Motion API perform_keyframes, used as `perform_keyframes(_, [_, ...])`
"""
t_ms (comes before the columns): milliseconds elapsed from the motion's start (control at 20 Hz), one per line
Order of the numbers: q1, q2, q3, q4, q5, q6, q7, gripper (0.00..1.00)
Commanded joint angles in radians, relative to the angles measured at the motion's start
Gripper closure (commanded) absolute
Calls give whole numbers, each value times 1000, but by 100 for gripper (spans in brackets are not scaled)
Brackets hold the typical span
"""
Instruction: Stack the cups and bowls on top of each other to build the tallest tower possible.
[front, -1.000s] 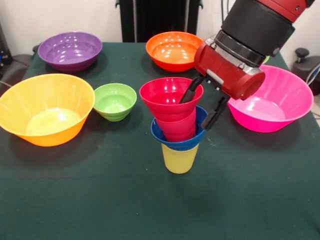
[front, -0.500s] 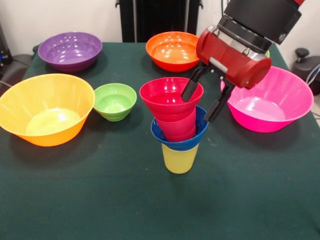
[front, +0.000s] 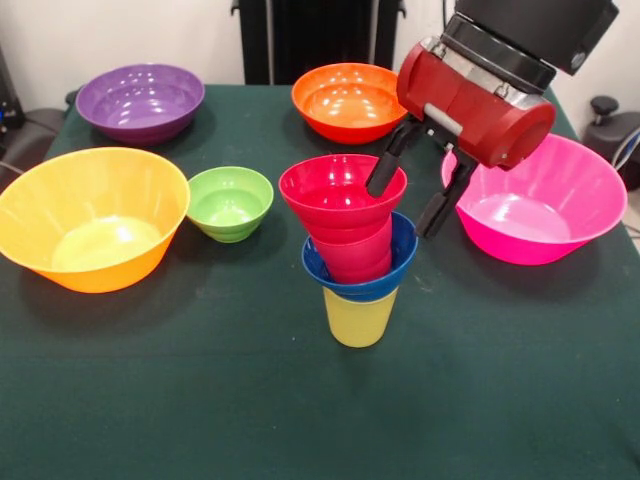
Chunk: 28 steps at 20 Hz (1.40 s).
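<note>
The tower stands mid-table: a yellow cup (front: 360, 318) at the bottom, a small blue bowl (front: 398, 268) on it, a red cup (front: 352, 258) in that, and a small red bowl (front: 335, 195) on top. My gripper (front: 405, 207) hangs open at the tower's upper right. One finger (front: 380, 175) shows in front of the red bowl's right rim, the other (front: 437, 210) to the right of the stack. Nothing is held. Whether a finger touches the rim I cannot tell.
A small green bowl (front: 230, 203) and a large orange-yellow bowl (front: 90, 215) sit left of the tower. The pink bowl (front: 545, 215) is right of it, partly behind my gripper. A purple bowl (front: 140, 100) and an orange bowl (front: 340, 100) stand at the back.
My open gripper has risen and drawn slightly right, away from the red bowl's rim. The tower has not moved.
</note>
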Motion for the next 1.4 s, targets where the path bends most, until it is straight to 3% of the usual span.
perform_keyframes(50, [-67, -29, 36, -135, -28, 239, 119, 0])
perform_keyframes(750, [-191, -35, -34, -437, 2, 521, 120, 0])
perform_keyframes(1400, [-280, -7, 4, -537, 3, 500, 47, 0])
